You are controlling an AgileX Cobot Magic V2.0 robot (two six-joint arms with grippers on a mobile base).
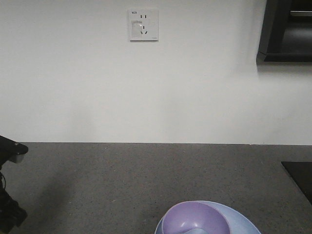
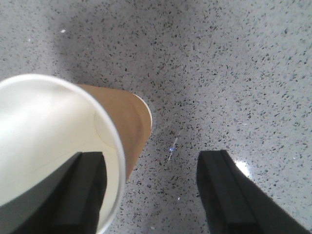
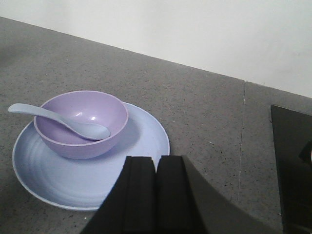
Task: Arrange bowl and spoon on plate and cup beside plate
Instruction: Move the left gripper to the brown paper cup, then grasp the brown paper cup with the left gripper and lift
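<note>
L gripper (image 2: 152,161) spread wide, gripping nothing, one finger (image 2: 83,195) over cup (image 2: 127,122) mouth w/ cup wall between fingers; R gripper (image 3: 157,163) pinched together, empty

Lavender bowl (image 3: 80,127) sitting upright on pale blue ringed plate (image 3: 97,183), offset toward plate's far-left part. Pale blue spoon (image 3: 58,119) lying scoop-down inside bowl, handle sticking out over left rim. Brown paper cup (image 2: 127,127), white inside, standing upright on speckled surface (image 2: 219,73).
</note>
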